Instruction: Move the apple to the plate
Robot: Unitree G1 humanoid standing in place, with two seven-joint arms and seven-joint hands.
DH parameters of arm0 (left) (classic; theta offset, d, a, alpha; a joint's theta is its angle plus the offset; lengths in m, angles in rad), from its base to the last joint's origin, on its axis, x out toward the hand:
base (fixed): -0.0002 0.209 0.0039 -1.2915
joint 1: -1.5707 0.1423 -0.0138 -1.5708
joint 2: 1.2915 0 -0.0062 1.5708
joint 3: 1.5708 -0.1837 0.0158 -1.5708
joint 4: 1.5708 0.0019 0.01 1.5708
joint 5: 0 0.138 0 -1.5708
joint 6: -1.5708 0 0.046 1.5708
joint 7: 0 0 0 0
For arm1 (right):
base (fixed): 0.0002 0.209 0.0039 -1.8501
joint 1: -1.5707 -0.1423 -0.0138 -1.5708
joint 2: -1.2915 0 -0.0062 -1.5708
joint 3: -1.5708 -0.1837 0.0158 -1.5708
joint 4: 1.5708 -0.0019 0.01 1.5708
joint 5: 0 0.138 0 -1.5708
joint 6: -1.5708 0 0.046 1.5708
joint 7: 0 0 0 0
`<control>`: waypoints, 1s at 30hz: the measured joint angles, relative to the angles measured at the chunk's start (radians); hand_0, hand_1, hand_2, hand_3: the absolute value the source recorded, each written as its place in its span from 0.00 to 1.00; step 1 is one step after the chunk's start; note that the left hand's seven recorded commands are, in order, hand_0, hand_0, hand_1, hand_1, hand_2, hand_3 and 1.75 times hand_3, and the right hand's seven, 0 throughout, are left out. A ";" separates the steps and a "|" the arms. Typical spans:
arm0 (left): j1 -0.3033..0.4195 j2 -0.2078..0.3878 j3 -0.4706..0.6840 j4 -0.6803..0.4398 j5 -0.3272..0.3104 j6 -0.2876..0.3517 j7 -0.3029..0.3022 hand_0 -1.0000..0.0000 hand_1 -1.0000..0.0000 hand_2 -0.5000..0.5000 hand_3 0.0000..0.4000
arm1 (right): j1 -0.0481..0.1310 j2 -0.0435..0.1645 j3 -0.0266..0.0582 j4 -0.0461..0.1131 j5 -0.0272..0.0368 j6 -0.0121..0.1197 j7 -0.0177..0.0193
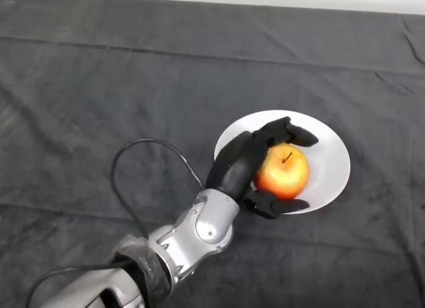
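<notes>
- Gripping the apple, your left hand has fingers and thumb curled round it.
- You see the apple over the white plate on the dark cloth.

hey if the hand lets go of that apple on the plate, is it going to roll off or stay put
The apple is round and smooth-skinned, so it could roll a little once freed. It stands stem-up, which probably steadies it. It sits over the middle of the white plate, where the left hand curls around it, so release gently.
</notes>
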State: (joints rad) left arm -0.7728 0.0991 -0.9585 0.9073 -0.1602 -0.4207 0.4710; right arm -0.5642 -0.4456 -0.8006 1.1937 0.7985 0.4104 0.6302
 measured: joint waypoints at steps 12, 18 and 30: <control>-0.039 -0.001 -0.018 0.020 -0.042 0.000 -0.001 1.00 1.00 0.50 0.00 | 0.000 0.000 -0.0001 0.000 0.0000 0.000 0.0001; -0.039 0.013 -0.017 0.040 -0.063 -0.003 -0.008 1.00 1.00 0.50 0.00 | 0.000 0.000 0.0000 0.000 0.0000 0.000 0.0002; -0.038 0.128 0.075 -0.006 -0.071 -0.049 -0.021 1.00 1.00 0.50 0.00 | 0.000 -0.001 -0.0002 0.000 0.0000 0.000 0.0009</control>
State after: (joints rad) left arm -0.8110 0.2267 -0.8839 0.9012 -0.2316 -0.4693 0.4502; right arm -0.5643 -0.4466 -0.8008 1.1937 0.7985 0.4104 0.6311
